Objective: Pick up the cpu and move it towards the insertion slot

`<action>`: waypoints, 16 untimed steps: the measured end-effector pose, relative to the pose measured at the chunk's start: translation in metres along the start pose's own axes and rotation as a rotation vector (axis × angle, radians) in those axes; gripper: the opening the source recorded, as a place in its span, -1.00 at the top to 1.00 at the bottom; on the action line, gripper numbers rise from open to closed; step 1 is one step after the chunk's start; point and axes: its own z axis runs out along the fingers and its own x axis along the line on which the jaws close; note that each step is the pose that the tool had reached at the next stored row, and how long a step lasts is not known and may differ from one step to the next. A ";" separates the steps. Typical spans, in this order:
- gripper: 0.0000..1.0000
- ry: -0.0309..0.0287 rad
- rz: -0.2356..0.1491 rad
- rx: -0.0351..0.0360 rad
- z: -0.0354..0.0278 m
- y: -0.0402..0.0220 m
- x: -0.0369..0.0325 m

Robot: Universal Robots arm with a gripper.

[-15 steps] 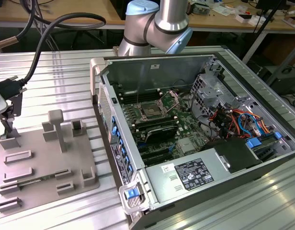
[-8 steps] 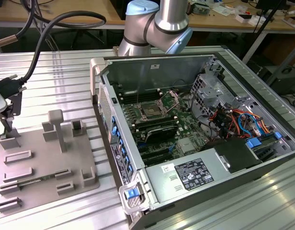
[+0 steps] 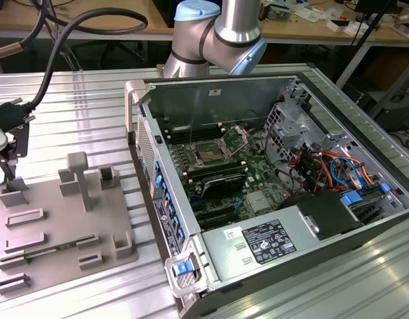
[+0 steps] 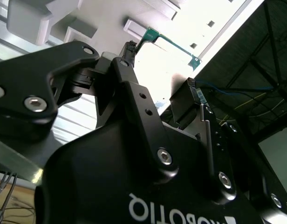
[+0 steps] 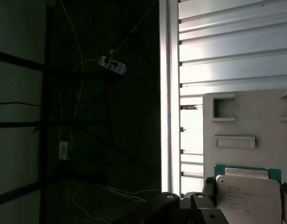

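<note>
My gripper [image 3: 6, 174] hangs at the exterior view's far left, over the far corner of a grey plastic tray [image 3: 58, 232]. The cpu [image 5: 248, 196] has a pale silvery top and a teal-green rim. It sits between my black fingers [image 5: 208, 187], which press on its opposite edges, so the gripper [image 4: 162, 70] is shut on it. In the second wrist view the cpu's green edge [image 4: 171, 42] spans the gap between the fingertips. The insertion slot [image 3: 210, 151], with its dark centre and raised metal frame, lies inside the open computer case well off to the exterior view's right.
The case wall [image 3: 148, 166] stands between the tray and the motherboard. A power supply [image 3: 257, 242], a drive cage and coloured cables [image 3: 324, 166] crowd the case's right side. The tray's raised blocks [image 3: 78, 173] stand near the gripper. The table's edge [image 5: 169, 93] runs close to the tray.
</note>
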 end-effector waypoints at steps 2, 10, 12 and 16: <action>-0.09 0.0000 0.000 0.0000 -0.0012 0.0000 -0.0001; -0.09 0.0001 0.000 0.0001 -0.0036 0.0001 -0.0001; -0.09 0.0001 0.000 0.0005 -0.0037 0.0000 -0.0012; -0.09 0.0000 0.000 0.0030 -0.0035 -0.0001 -0.0130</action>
